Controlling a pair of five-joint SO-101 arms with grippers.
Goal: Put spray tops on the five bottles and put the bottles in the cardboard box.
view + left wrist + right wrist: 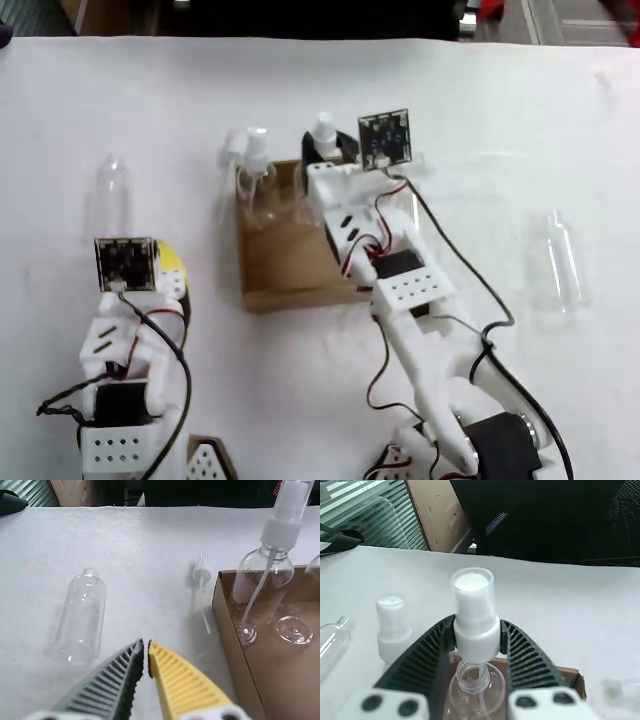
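Note:
My right gripper (476,630) is shut on a white spray top (474,607), held just above the open neck of a clear bottle (471,680) standing in the cardboard box (285,270). Beside it in the box stands a bottle with a spray top on it (267,565). A loose spray top (201,575) with its tube lies on the table just outside the box. An uncapped bottle (82,615) lies on its side ahead of my left gripper (146,652), which is shut on nothing near the table.
Another uncapped bottle (563,258) lies on the white table far to the right of the box. My right arm (410,290) stretches over the box's right side. A small clear piece (415,160) lies to the right of the box.

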